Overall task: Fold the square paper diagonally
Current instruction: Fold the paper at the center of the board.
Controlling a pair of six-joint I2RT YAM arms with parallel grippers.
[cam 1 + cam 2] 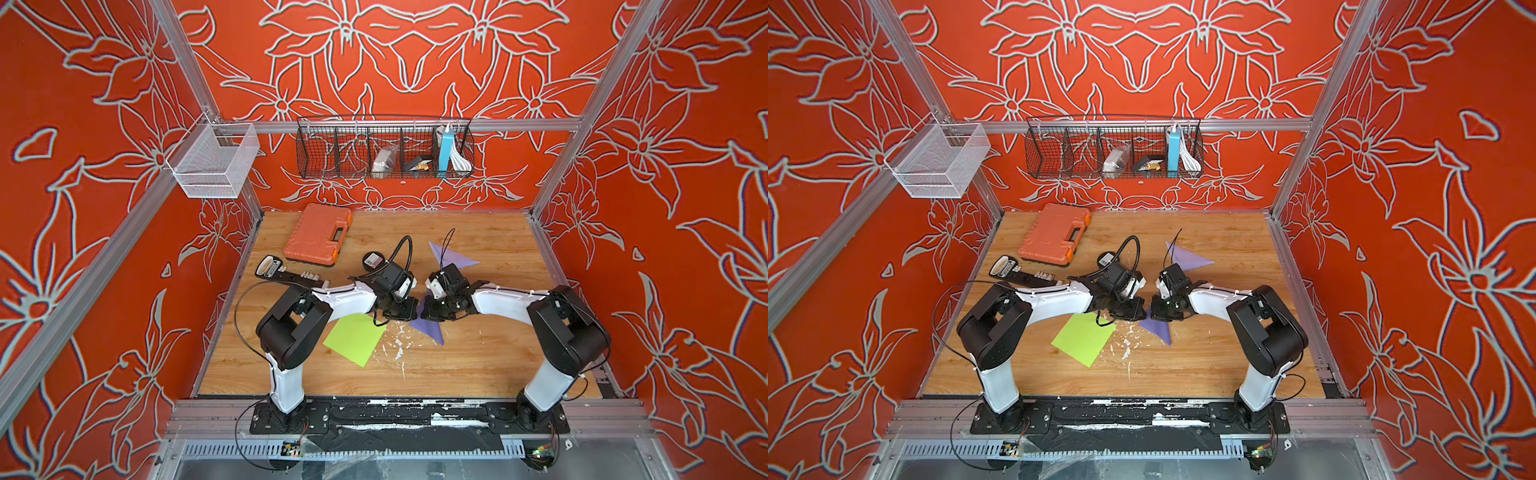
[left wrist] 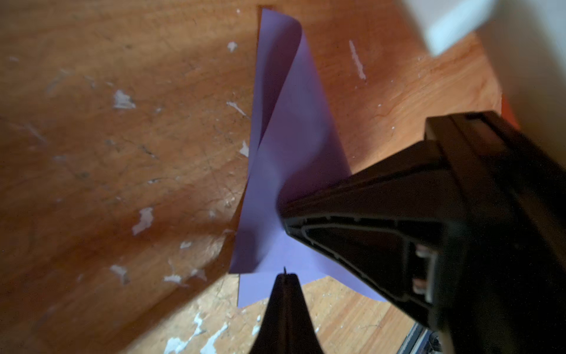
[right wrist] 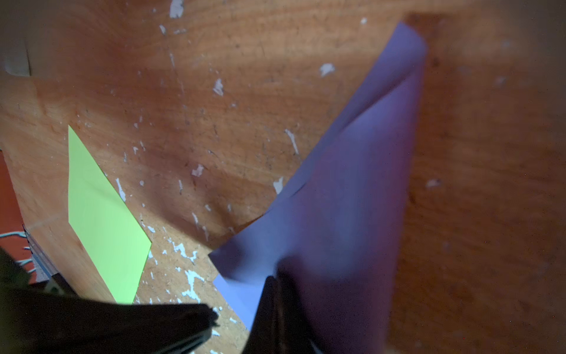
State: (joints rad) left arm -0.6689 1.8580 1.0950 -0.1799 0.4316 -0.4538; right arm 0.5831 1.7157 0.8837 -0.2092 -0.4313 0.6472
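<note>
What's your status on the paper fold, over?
Left tool shut by purple paper; right tool shut on it. Fold curled over, not creased. Green sheet apart.

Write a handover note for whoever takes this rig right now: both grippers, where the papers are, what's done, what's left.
Left gripper: jaws shut, tip at the edge of the purple paper; whether it pinches or only presses, I cannot tell.
Right gripper: jaws shut on the same paper, close beside the left.
Paper: middle of the table, doubled over, but the far bend is a loose curl, not a crease.
Also: a folded purple triangle lies behind the arms; a green sheet lies flat by the left arm.
Done: paper doubled over.
To do: flatten it and crease the diagonal.
</note>
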